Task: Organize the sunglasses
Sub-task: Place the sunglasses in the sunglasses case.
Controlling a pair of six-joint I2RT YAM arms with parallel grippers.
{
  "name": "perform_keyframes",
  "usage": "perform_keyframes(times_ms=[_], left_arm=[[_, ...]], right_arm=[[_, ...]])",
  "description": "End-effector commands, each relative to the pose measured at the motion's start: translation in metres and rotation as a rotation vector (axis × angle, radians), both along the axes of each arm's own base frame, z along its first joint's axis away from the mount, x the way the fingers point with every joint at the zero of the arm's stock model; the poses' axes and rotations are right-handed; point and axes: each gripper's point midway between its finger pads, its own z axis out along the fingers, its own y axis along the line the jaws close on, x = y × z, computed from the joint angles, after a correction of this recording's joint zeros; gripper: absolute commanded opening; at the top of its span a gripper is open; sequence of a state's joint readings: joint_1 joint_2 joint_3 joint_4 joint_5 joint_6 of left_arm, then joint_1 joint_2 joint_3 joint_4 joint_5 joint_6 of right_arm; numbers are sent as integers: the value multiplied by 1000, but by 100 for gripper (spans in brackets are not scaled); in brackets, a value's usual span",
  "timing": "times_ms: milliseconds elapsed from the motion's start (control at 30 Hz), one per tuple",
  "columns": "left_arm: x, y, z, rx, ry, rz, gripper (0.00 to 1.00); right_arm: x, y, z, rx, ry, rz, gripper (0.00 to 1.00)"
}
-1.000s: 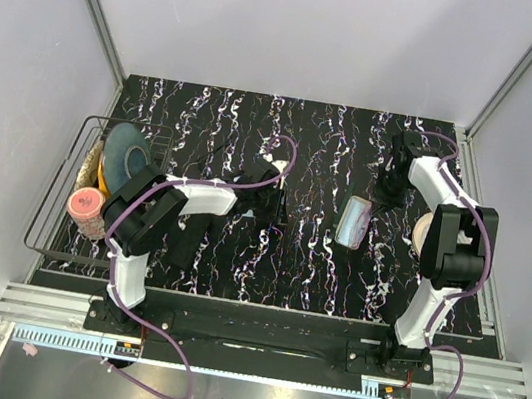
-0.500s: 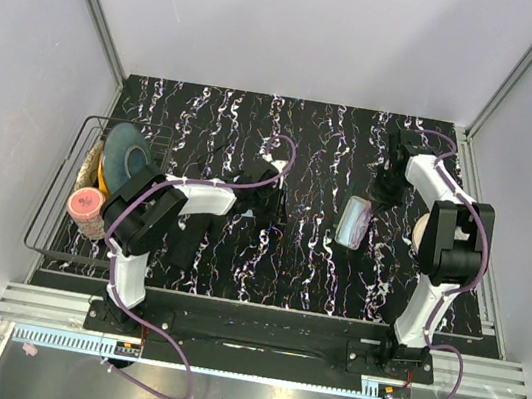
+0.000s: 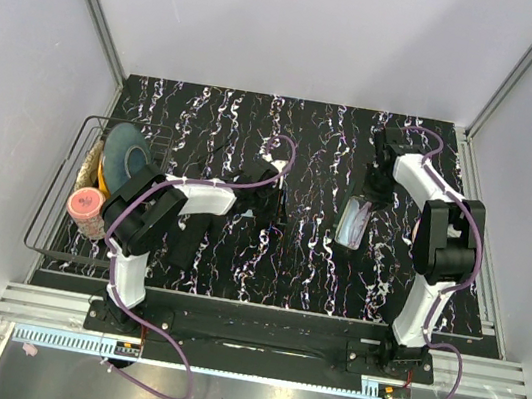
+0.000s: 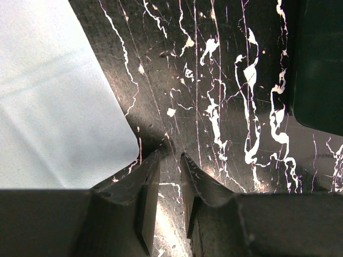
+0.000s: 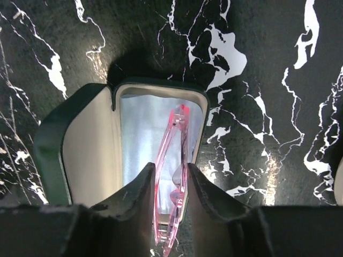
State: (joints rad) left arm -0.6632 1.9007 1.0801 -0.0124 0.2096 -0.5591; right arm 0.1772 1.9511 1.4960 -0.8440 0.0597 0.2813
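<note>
The right gripper (image 5: 171, 190) pinches translucent pink plastic sunglasses (image 5: 173, 160) inside an open dark green hard-shell case (image 5: 80, 144), at three o'clock on the black marbled table (image 3: 238, 246). The left gripper (image 4: 169, 176) is nearly pressed together, empty.

Couldn't see the near end of the pink sunglasses (image 5: 174, 176) in the right wrist view, tucked behind the right gripper (image 5: 171, 179). Couldn't tell if the fingers (image 5: 140, 201) actually pinched the frame or just sat beside it. Case (image 5: 80, 144) cut off at the bottom behind the gripper body too. From the top camera, way too small to make out glasses inside the case (image 3: 354, 221). Left wrist view: pale sheet (image 4: 53, 96) cropped by left and top edges, dark object (image 4: 319, 64) cropped at right, no idea what either was.
</note>
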Motion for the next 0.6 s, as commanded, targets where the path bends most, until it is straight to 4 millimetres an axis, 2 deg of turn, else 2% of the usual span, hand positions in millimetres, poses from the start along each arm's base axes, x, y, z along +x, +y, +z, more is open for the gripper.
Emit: perform_keyframes(times_ms=[0, 67, 367, 567], left_arm=[[-2, 14, -9, 47, 23, 18, 27], [-2, 15, -9, 48, 23, 18, 27], [-2, 16, -11, 52, 29, 23, 27], [-3, 16, -12, 55, 33, 22, 27]], right_arm=[[11, 13, 7, 58, -67, -15, 39], [11, 17, 7, 82, -72, -17, 43], [10, 25, 21, 142, -118, -51, 44], [7, 23, 26, 136, -131, -54, 46]])
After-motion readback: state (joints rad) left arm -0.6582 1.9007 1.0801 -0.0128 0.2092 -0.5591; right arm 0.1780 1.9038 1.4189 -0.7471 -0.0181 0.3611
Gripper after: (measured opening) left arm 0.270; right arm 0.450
